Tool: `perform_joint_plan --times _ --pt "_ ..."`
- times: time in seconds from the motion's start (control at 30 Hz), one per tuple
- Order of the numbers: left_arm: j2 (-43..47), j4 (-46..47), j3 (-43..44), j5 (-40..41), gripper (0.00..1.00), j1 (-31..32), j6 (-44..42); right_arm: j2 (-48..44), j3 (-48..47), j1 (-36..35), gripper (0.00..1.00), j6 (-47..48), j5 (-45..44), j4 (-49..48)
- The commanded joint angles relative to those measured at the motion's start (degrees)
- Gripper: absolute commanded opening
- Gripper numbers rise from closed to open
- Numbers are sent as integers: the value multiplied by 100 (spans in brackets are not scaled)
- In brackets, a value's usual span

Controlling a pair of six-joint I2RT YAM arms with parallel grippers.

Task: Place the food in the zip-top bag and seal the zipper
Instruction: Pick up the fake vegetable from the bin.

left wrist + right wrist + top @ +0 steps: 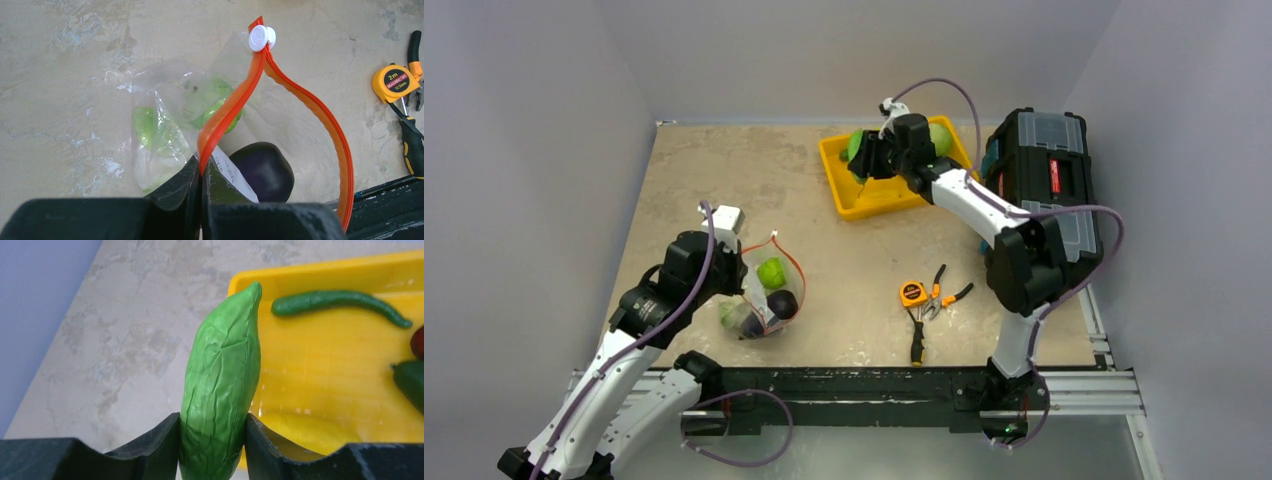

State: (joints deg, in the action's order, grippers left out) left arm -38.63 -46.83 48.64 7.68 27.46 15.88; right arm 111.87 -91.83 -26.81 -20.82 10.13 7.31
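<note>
Green vegetable (222, 375) in right gripper (212, 420) points tip-first away

1. Bare table (724, 170), from 9 to 12 o'clock of the zip-top bag (759, 300): my widest free run, bounded by grey walls.
2. Lane at the bag's 3 o'clock: bare as far as the tape measure (913, 293), pliers (946, 297) and black-handled tool (917, 345), which are bunched together.
3. Bag mouth: the zipper (320, 115) loop stands agape. The left gripper (201, 172) pinches its 9 o'clock strip, and the eggplant (262, 170) lies beneath.
4. Yellow tray (879, 208): I find its 9 o'clock rim occupied by the right gripper (214, 432), clamped on a green leafy vegetable (222, 375).
5. Toolbox (1044, 180): a tall block just beside the tray's 3 o'clock side.
</note>
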Motion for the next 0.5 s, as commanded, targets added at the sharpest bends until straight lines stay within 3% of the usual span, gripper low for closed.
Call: perform_joint_plan --times 0.0,0.2,0.47 --pt "14 96 227 -5 0 10 45 -790 1615 -88 0 -320 387 -759" --pt "40 99 218 0 0 15 56 -1708 3160 -665 0 -445 332 -1091" --pt "-1 104 225 -47 0 14 38 -2516 3685 -1783 0 -686 95 -1025"
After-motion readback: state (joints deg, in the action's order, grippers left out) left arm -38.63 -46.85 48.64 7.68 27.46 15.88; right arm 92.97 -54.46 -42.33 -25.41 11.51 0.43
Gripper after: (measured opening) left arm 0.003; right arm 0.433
